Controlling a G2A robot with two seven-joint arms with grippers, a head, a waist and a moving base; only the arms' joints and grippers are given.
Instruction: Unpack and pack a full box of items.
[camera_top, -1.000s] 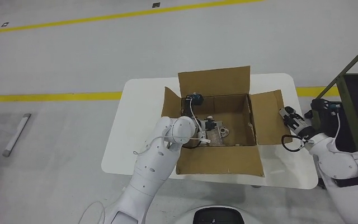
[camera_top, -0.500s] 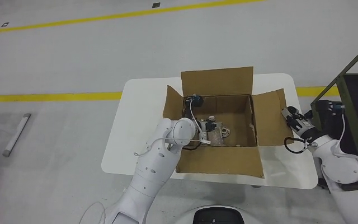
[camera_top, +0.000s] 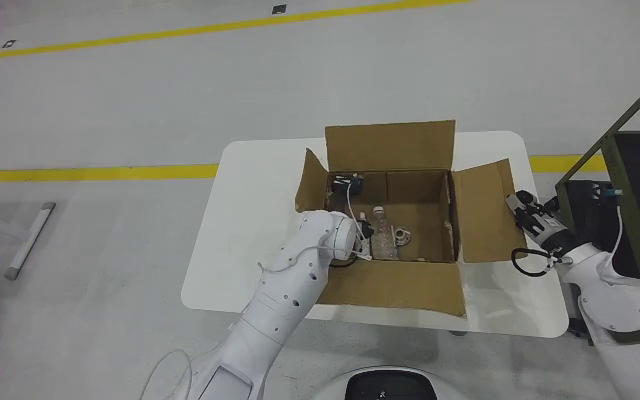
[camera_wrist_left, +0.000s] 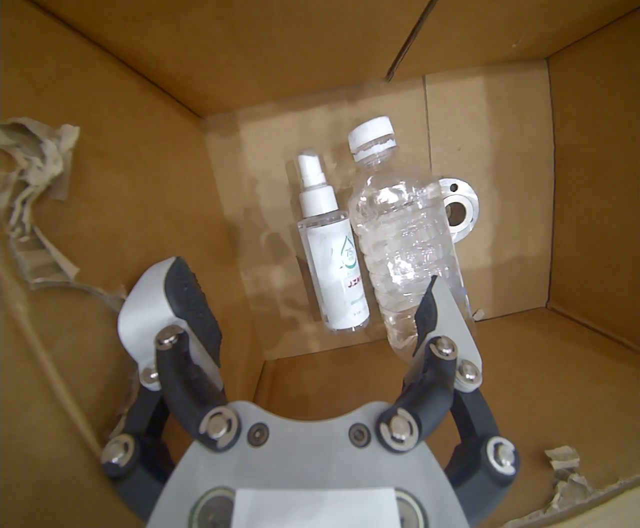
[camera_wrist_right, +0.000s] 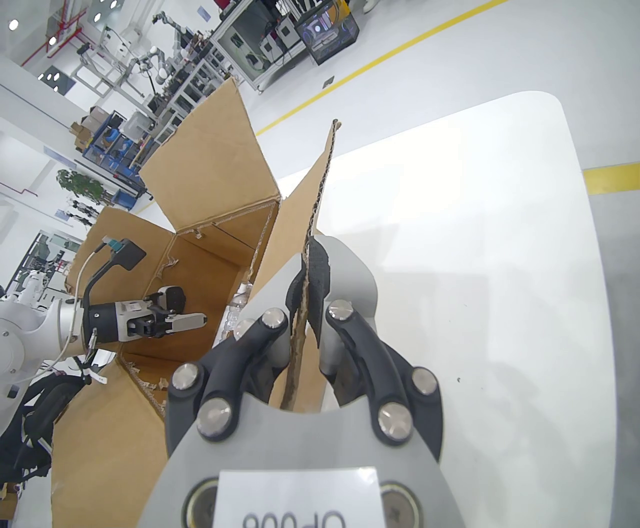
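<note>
An open cardboard box (camera_top: 385, 148) stands on the white table (camera_top: 250, 230). On its floor lie a white spray bottle (camera_wrist_left: 332, 250), a clear water bottle (camera_wrist_left: 400, 235) beside it, and a metal flange (camera_wrist_left: 462, 207) partly behind the water bottle. My left gripper (camera_wrist_left: 310, 300) hangs open inside the box just above the bottles' bases, holding nothing; it also shows in the right wrist view as the left gripper (camera_wrist_right: 192, 320). My right gripper (camera_wrist_right: 310, 280) is shut on the edge of the box's right flap (camera_wrist_right: 295, 220), at the table's right side (camera_top: 520, 205).
Torn brown paper (camera_wrist_left: 35, 165) clings to the box's inner wall, with scraps (camera_wrist_left: 565, 465) near a corner. A dark metal frame (camera_top: 610, 150) stands just right of the table. The table's left part is bare.
The box has shifted slightly to the right with the right gripper on its flap. The left arm has moved a little farther into the box.
</note>
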